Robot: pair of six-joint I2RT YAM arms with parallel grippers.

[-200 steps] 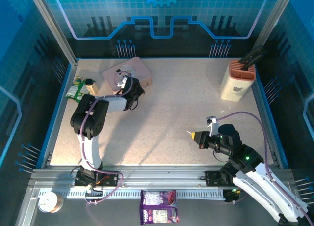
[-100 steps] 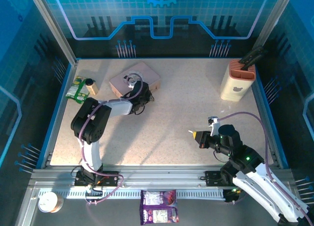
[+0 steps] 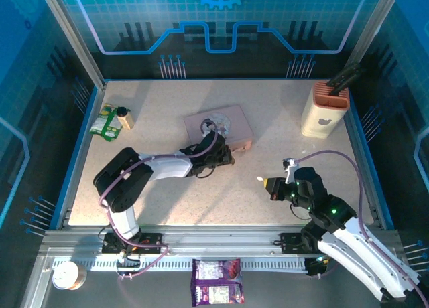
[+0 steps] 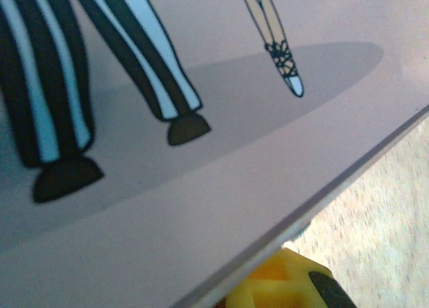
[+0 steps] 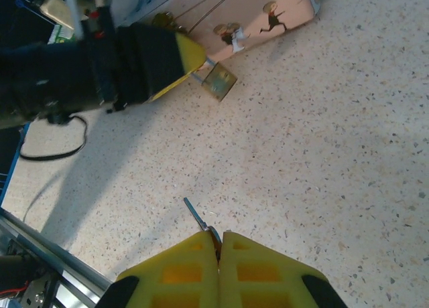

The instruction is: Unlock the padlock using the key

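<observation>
1. the pink tin (image 3: 218, 126) lies flat near the middle of the bench (image 3: 288, 140), a little toward the far edge.
2. the left gripper (image 3: 224, 154) reaches in low against the tin's near side. from the right wrist, one yellow fingertip (image 5: 186, 55) shows at the tin's edge and the other is hidden. the jaws are almost together.
3. the padlock (image 5: 219, 81) is held up off the bench by the left gripper right at the tin's edge, its brass body just off that yellow fingertip. its shackle runs up under the fingertip and is hard to make out. i cannot tell whether it hooks onto the tin.
4. from above, the padlock is too small and too crowded by the left gripper to pick out.
5. the left wrist camera sits close over the tin's lid, blurred, with striped cartoon legs cut off at the top.
6. the right gripper (image 5: 219, 236) hovers over the bench toward the near right corner, well apart from the padlock. its yellow fingers are pressed together on the key (image 5: 196, 216), whose thin blade pokes out toward the padlock while its head is hidden between the pads.
7. a beige holder (image 3: 324, 111) stands by the far right corner, and a green packet (image 3: 102, 121) lies along the left edge.
</observation>
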